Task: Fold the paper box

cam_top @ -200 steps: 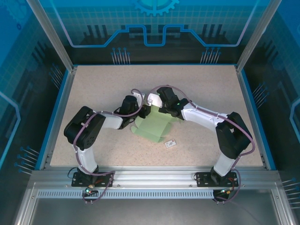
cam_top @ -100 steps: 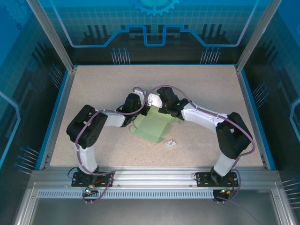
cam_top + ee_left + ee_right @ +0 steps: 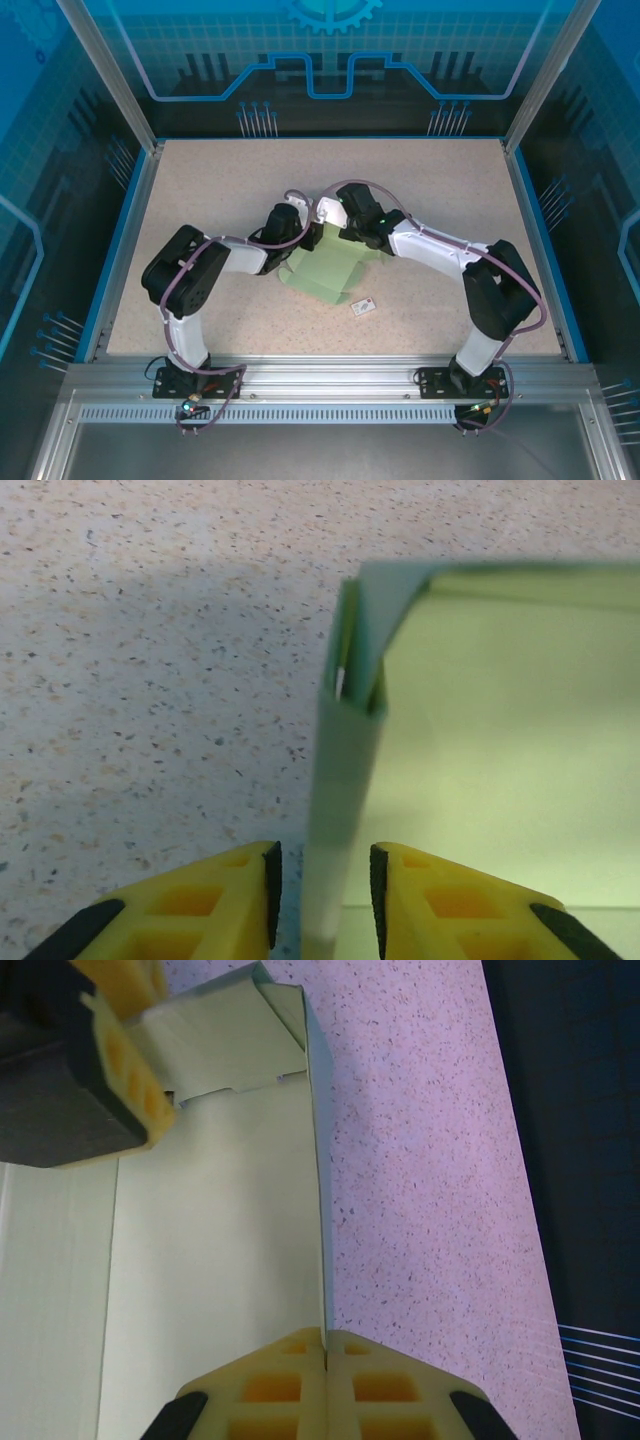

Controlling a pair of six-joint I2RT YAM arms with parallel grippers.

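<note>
The paper box (image 3: 330, 272) is a pale mint-green card lying mid-table, partly folded, with raised walls at its far end. In the left wrist view a raised folded wall (image 3: 345, 770) stands between the yellow fingers of my left gripper (image 3: 322, 865). There is a gap on each side, so it is open. My right gripper (image 3: 327, 1338) is shut on the thin top edge of the box's upright side wall (image 3: 318, 1160). The left gripper's fingers (image 3: 125, 1055) sit by a corner flap (image 3: 225, 1045). Both grippers meet at the box's far edge (image 3: 315, 228).
A tiny white tag with dark marks (image 3: 363, 306) lies just right of the box's near corner. The speckled tabletop (image 3: 220, 180) is bordered by a blue rim (image 3: 125, 240), and the arm bases stand at the near edge.
The left arm has edged slightly right toward the box's far corner. The right arm and the box have hardly moved.
</note>
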